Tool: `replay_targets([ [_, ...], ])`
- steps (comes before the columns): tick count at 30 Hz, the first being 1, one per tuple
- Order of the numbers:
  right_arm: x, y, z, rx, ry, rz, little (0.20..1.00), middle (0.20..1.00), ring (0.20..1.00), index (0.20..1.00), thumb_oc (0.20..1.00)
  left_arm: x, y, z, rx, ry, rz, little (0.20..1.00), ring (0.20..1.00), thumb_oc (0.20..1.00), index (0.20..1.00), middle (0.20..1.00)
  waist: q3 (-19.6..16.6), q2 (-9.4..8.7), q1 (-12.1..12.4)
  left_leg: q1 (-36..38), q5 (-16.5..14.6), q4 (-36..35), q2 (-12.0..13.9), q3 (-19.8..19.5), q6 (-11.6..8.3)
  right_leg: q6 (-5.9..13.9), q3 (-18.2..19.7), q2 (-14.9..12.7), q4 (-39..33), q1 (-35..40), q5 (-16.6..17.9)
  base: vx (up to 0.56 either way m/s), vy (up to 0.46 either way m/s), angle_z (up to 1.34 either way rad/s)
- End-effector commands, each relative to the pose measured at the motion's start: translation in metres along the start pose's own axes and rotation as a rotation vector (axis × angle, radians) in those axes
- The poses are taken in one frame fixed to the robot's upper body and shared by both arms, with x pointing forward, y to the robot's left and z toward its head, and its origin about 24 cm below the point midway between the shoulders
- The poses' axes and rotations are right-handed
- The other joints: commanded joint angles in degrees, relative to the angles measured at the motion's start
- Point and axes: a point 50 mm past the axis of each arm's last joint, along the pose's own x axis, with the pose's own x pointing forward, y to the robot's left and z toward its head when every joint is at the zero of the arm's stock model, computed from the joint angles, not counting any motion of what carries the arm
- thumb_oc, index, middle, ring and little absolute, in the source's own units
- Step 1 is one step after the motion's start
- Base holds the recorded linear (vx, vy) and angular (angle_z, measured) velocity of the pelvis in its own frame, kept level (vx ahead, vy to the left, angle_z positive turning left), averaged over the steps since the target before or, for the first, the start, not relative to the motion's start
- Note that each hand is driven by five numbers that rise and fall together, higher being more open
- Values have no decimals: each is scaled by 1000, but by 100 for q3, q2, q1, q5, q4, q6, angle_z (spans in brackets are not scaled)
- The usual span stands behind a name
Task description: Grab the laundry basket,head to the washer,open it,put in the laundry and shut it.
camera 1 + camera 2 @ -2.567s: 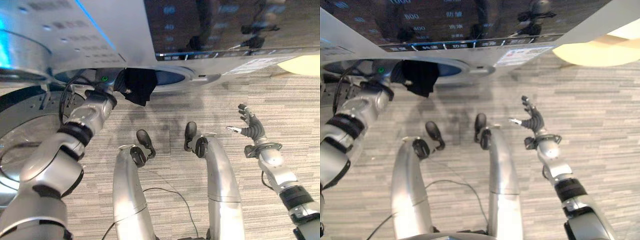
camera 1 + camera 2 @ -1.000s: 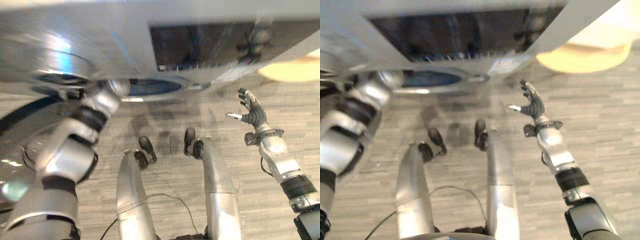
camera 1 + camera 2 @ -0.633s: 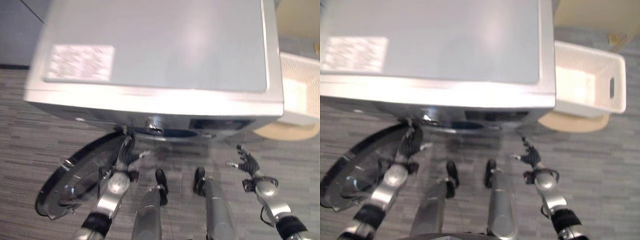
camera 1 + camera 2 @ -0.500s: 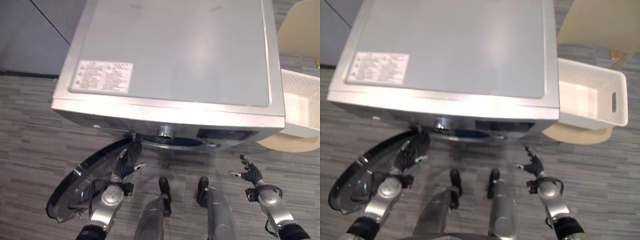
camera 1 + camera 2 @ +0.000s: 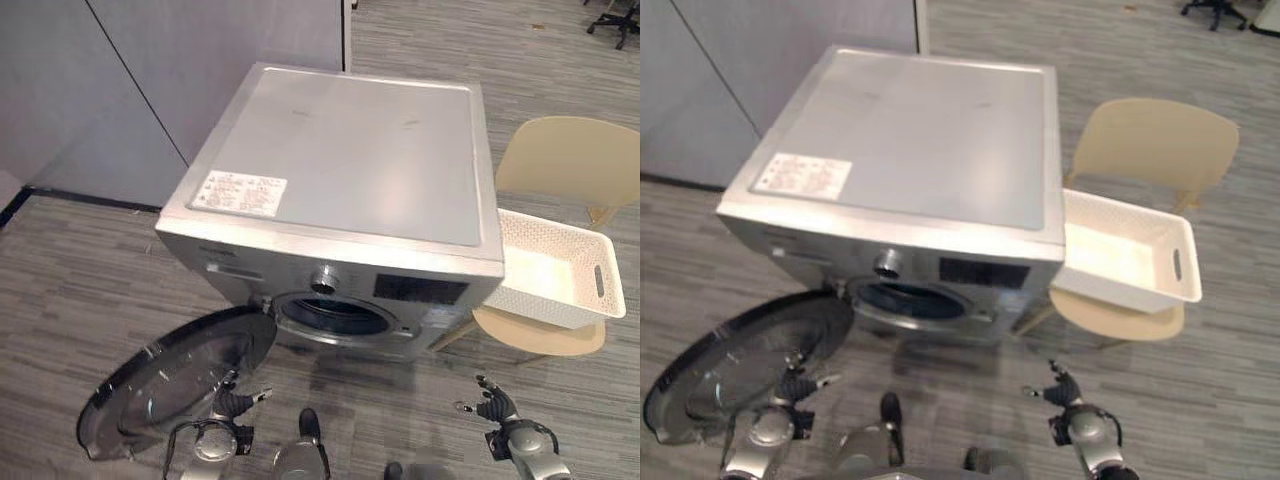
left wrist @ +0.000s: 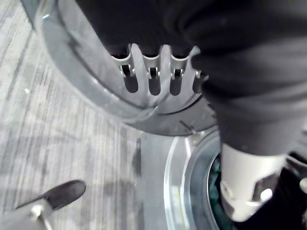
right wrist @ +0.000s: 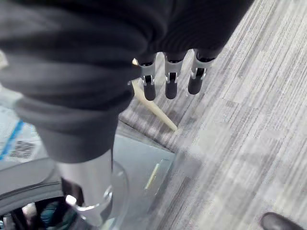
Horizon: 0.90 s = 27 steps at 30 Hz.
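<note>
One white label [image 5: 245,192] tops the washer [image 5: 350,170]; each robot hand, left [image 5: 232,405] and right [image 5: 495,408], spreads empty.

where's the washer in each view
Left eye view: washer at centre, its door swung open at lower left.
Right eye view: centre-left.
Left wrist view: its round glass door, close up.
Right wrist view: its grey front panel.
Shared landmark: striped grey carpet.

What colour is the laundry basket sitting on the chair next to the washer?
White, with finely perforated sides. The laundry basket shows best in the left eye view, resting on the beige chair.
</note>
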Motion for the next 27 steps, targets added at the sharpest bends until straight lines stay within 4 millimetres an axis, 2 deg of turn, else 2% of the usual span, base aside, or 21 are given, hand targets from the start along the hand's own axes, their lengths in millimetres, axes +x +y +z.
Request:
replay_targets([
  [1, -2, -14, 8, 16, -63, -65, 1000, 1000, 1000, 1000, 1000, 11, 9, 43, 22, -166, 32, 1000, 1000, 1000, 1000, 1000, 344, 15, -63, -627, 895, -1080, -526, -198, -305, 15, -196, 191, 3, 74, -307, -274, 5, 52],
  [2, -2, -14, 8, 16, -64, -66, 1000, 1000, 1000, 1000, 1000, 11, 9, 43, 22, -166, 31, 1000, 1000, 1000, 1000, 1000, 335, 31, -59, -649, 895, -1067, -510, -205, -307, 12, -196, 207, -6, 62, -291, -519, 25, 98],
  [3, -5, -13, 1, 23, -45, -60, 1000, 1000, 1000, 1000, 1000, 10, 8, 48, 44, -195, 17, 1000, 1000, 1000, 1000, 1000, 343, -104, -229, -538, 456, -357, -540, -230, -102, 88, -442, -54, -177, -47, -69, -360, 52, 96],
  [4, -6, -12, 0, 24, -45, -54, 1000, 1000, 1000, 1000, 1000, 9, 7, 52, 55, -210, 10, 1000, 1000, 1000, 1000, 1000, 324, -174, -285, -443, 114, -58, -578, -328, -23, 112, -493, -188, -233, -130, 60, -358, 52, 80],
  [5, -6, -12, 0, 24, -45, -54, 1000, 1000, 1000, 1000, 1000, 9, 7, 52, 55, -210, 10, 1000, 1000, 1000, 1000, 1000, 315, -165, -288, -463, 115, -49, -570, -336, -23, 111, -497, -179, -239, -141, 71, -196, 66, 48],
  [7, -7, -12, -5, 30, -32, -51, 1000, 1000, 1000, 1000, 1000, 10, 5, 64, 99, -263, -5, 1000, 1000, 1000, 1000, 1000, 229, -324, -472, -16, -693, 551, -587, -517, 28, 169, -606, -479, -476, -260, 330, -202, 169, 18],
  [8, -7, -14, -6, 26, -22, -64, 1000, 1000, 1000, 1000, 1000, 10, 5, 69, 113, -281, 1, 1000, 1000, 1000, 1000, 1000, 173, -294, -514, 261, -779, 359, -561, -525, 16, 229, -668, -516, -584, -280, 422, -89, 271, 4],
  [9, -8, -13, -9, 30, -11, -56, 1000, 1000, 1000, 1000, 1000, 9, 5, 77, 135, -322, 4, 1000, 1000, 1000, 1000, 1000, 93, -228, -519, 500, -846, 87, -669, -706, 50, 293, -663, -517, -638, -298, 487, 3, 306, 46],
  [10, -9, -12, -10, 44, -15, -55, 1000, 1000, 1000, 1000, 1000, 11, 6, 92, 185, -373, 22, 1000, 1000, 1000, 1000, 1000, -22, -194, -606, 577, -752, -292, -743, -798, 41, 304, -705, -567, -615, -368, 532, 34, 289, 42],
  [12, -10, -12, -12, 48, -12, -51, 1000, 1000, 1000, 1000, 1000, 11, 9, 97, 215, -391, 33, 1000, 1000, 1000, 1000, 1000, -78, -181, -635, 664, -744, -487, -771, -804, 74, 319, -695, -583, -622, -381, 546, 28, 199, 41],
  [13, -10, -10, -12, 37, -14, -46, 1000, 1000, 1000, 1000, 1000, 12, 19, 115, 304, -456, 72, 1000, 1000, 1000, 1000, 1000, -169, -154, -676, 783, -722, -722, -851, -816, 106, 398, -714, -646, -590, -395, 576, 42, 216, 54],
  [14, -11, -11, -12, 35, -19, -45, 1000, 1000, 1000, 1000, 1000, 12, 23, 123, 335, -485, 87, 1000, 1000, 1000, 1000, 1000, -212, -147, -696, 850, -711, -827, -877, -795, 121, 430, -712, -678, -588, -385, 591, 42, 217, 37],
  [15, -11, -11, -12, 35, -19, -45, 1000, 1000, 1000, 1000, 1000, 12, 23, 123, 336, -485, 87, 1000, 1000, 1000, 1000, 1000, -209, -150, -693, 863, -704, -842, -879, -793, 122, 432, -710, -680, -588, -380, 590, 59, 167, 2],
  [16, -12, -10, -11, 35, -28, -40, 1000, 1000, 1000, 1000, 1000, 11, 34, 143, 400, -548, 143, 1000, 1000, 1000, 1000, 1000, -283, -152, -738, 991, -701, -1000, -929, -742, 158, 506, -676, -744, -556, -373, 615, 64, 155, -14],
  [19, -13, -8, -10, 32, -41, -27, 1000, 1000, 1000, 1000, 1000, 9, 57, 177, 492, -639, 255, 1000, 1000, 1000, 1000, 1000, -342, -154, -801, 1120, -695, -1162, -984, -660, 197, 610, -628, -827, -486, -409, 671, 54, 152, -12],
  [22, -14, -9, -10, 20, -47, -17, 1000, 1000, 1000, 1000, 1000, 7, 93, 214, 606, -676, 410, 1000, 1000, 1000, 1000, 1000, -332, -152, -861, 1180, -669, -1275, -1029, -576, 226, 707, -557, -886, -443, -483, 760, 13, 109, -6],
  [24, -15, -11, -10, 5, -49, -9, 1000, 1000, 1000, 1000, 1000, 7, 119, 229, 702, -648, 506, 1000, 1000, 1000, 1000, 1000, -319, -153, -903, 1165, -669, -1296, -1038, -532, 245, 749, -518, -920, -425, -536, 796, 6, 72, -10],
  [25, -15, -11, -10, 7, -50, -9, 1000, 1000, 1000, 1000, 1000, 7, 119, 229, 703, -650, 506, 1000, 1000, 1000, 1000, 1000, -315, -158, -896, 1164, -670, -1294, -1039, -531, 245, 749, -516, -921, -423, -538, 795, 10, 80, -12],
  [26, -15, -13, -10, -11, -52, -4, 1000, 1000, 1000, 1000, 1000, 7, 145, 241, 765, -591, 584, 1000, 1000, 1000, 1000, 1000, -292, -175, -930, 1125, -656, -1315, -1048, -501, 267, 791, -508, -952, -417, -597, 843, 4, 78, -16],
  [27, -16, -14, -10, -22, -51, -2, 1000, 1000, 1000, 1000, 1000, 5, 156, 246, 800, -561, 616, 1000, 1000, 1000, 1000, 1000, -280, -178, -956, 1103, -644, -1329, -1054, -486, 268, 812, -504, -965, -424, -625, 872, 4, 78, -20],
])
